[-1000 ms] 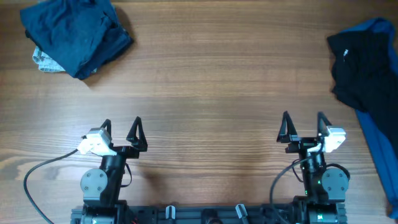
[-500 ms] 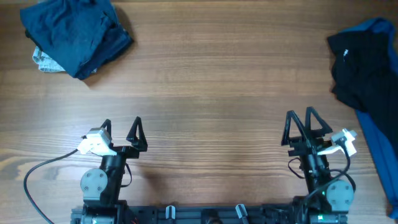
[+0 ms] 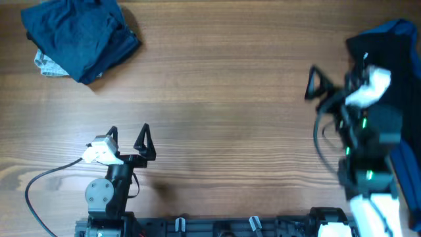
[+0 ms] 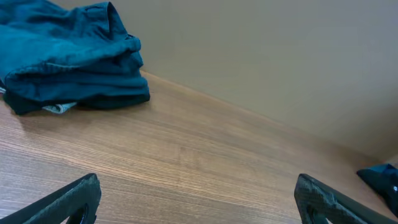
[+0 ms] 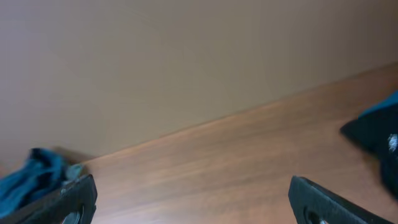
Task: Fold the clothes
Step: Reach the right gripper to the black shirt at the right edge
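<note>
L gripper (image 3: 128, 133) spread at 7 o'clock, R gripper (image 3: 332, 79) spread by black shirt (image 3: 398, 52) at 2, navy pile (image 3: 79, 36) at 10.

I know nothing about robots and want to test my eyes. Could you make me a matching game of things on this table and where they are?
Things:
1. navy pile
2. black shirt
3. left gripper
4. right gripper

Places:
A. at the table's right edge
B. far left corner
C. near the front edge, over bare wood
D. open, reaching beside the black shirt

Pairs: 1-B, 2-A, 3-C, 4-D
</note>
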### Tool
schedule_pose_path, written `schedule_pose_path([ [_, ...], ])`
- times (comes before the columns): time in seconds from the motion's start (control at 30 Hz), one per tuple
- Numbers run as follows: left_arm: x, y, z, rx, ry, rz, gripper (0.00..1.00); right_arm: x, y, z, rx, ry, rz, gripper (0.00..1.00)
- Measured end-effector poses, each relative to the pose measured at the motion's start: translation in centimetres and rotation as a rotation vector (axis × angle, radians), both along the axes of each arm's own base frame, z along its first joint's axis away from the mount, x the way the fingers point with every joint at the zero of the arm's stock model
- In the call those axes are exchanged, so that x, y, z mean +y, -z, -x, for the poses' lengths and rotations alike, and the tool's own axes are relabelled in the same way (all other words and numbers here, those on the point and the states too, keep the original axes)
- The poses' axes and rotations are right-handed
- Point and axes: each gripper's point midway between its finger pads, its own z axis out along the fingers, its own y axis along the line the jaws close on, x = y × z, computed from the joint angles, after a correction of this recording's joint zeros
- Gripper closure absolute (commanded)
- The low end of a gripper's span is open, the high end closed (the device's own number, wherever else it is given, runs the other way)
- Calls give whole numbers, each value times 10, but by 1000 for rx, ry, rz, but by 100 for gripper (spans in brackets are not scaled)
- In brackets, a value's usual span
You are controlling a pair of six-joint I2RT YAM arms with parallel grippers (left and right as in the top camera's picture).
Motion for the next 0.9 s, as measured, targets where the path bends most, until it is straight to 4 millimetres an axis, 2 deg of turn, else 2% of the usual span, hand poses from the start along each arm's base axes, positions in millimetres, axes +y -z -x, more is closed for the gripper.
schedule_pose_path([
  [0.07,0,0,0,0,0,0,0,-10,6,-18,153,18,30,0],
  [0.17,0,0,0,0,-1,0,0,-38,-1,-59,278,70,50,0],
  [0.2,1,0,0,0,-3,0,0,-54,3,-71,351,97,48,0],
  [0.37,1,0,0,0,-4,0,0,-119,35,-100,524,210,12,0],
  [0.5,1,0,0,0,-4,0,0,-152,69,-103,600,264,-26,0],
  [0.63,1,0,0,0,-4,0,0,-163,89,-109,633,289,-26,0],
  [0.77,1,0,0,0,-3,0,0,-183,114,-115,670,345,1,0],
  [0.9,1,0,0,0,-4,0,0,-209,154,-117,736,380,16,0],
])
